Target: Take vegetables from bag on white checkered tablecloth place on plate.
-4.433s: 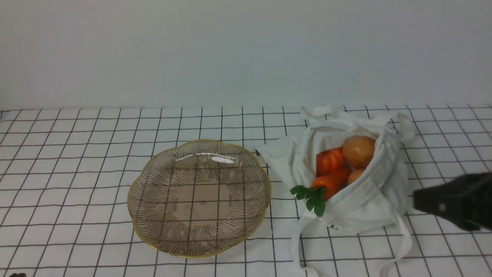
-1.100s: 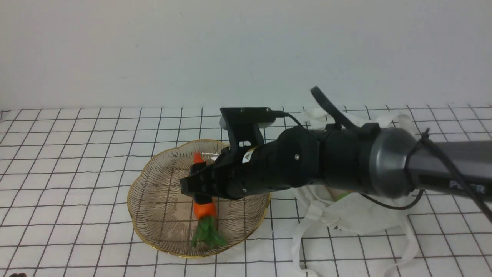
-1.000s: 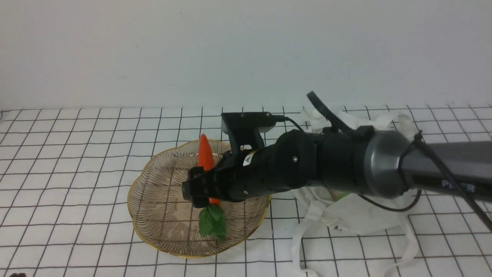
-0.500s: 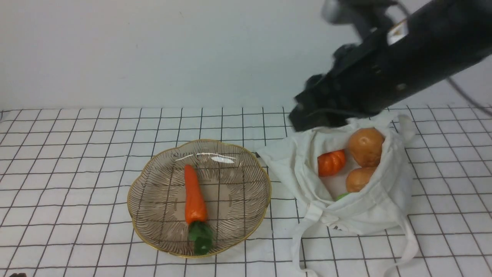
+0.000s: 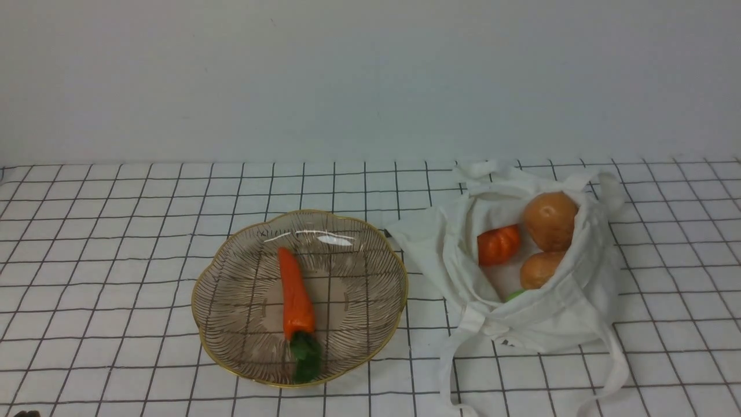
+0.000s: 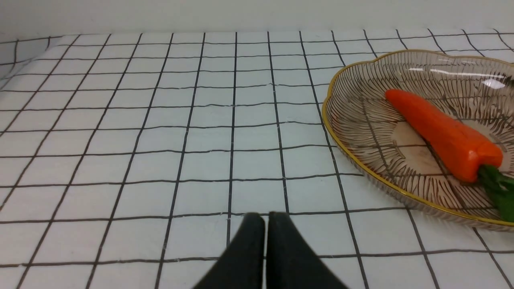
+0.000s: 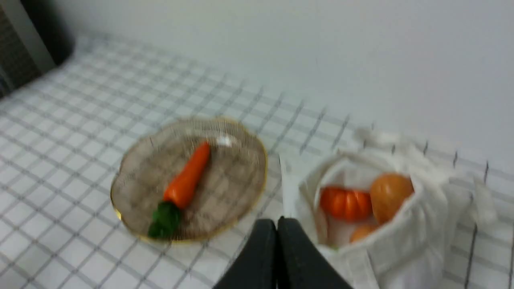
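Observation:
The orange carrot [image 5: 296, 296] lies in the brownish glass plate [image 5: 231, 353] on the white checkered tablecloth [image 5: 116, 231], its green leaves toward the front. Right of the plate stands the white bag [image 5: 567, 313], mouth open, holding the ribbed orange pumpkin [image 5: 498, 244] and two tan potatoes [image 5: 550, 220] [image 5: 538, 269]. Neither arm shows in the front view. In the left wrist view my left gripper [image 6: 265, 218] is shut and empty, low over the cloth beside the plate [image 6: 361, 160]. In the blurred right wrist view my right gripper [image 7: 277, 222] is shut and empty, high above, between plate [image 7: 249, 192] and bag [image 7: 417, 237].
A plain white wall rises behind the cloth. The bag's long strap handles [image 5: 613, 370] trail over the cloth toward the front right. A dark object [image 7: 36, 40] stands at the cloth's far corner in the right wrist view.
My right gripper let the carrot go onto the plate, rose past the bag and left the front view, and its jaws went from open to shut. The carrot settled flat.

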Tool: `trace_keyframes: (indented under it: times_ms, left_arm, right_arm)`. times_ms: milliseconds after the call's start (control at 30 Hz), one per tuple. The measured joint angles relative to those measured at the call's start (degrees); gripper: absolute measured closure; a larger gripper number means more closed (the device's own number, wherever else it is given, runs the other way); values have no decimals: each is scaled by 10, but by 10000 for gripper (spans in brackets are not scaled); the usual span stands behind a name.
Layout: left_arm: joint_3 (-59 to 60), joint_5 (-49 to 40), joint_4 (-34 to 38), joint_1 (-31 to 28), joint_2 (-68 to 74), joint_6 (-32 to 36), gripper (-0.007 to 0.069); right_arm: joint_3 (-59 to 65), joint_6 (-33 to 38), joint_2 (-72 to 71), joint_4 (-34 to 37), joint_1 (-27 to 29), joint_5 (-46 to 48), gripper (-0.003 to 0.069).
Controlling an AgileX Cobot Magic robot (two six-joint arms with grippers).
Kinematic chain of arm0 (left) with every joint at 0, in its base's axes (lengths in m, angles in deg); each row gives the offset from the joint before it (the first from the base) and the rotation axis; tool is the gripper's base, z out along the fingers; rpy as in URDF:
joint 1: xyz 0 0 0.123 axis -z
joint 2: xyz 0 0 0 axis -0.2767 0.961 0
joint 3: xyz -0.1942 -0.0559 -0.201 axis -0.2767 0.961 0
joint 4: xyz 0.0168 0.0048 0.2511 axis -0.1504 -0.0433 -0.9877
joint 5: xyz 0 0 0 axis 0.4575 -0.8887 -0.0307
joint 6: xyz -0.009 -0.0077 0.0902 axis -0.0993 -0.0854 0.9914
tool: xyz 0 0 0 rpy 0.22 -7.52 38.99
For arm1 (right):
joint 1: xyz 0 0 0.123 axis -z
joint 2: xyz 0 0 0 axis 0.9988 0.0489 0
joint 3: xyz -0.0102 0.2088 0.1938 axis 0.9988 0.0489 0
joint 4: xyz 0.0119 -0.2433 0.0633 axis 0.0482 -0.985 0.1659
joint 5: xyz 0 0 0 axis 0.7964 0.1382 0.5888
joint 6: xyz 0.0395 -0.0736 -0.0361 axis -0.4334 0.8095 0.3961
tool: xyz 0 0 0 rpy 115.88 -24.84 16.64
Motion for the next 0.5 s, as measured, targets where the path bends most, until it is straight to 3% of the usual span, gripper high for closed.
trace_keyframes:
  times_ms: [67, 233, 367, 500]
  left_arm:
    - [0, 0, 0, 0, 0, 0, 632]
    - [0, 0, 0, 0, 0, 0, 632]
    - [0, 0, 0, 0, 0, 0, 632]
    - [0, 0, 0, 0, 0, 0, 632]
  right_arm:
    - [121, 55, -78, 33, 0, -137, 673]
    - [262, 127, -194, 85, 0, -319, 673]
    - [331, 151, -269, 99, 0, -399, 673]
    - [363, 153, -274, 101, 0, -404, 673]
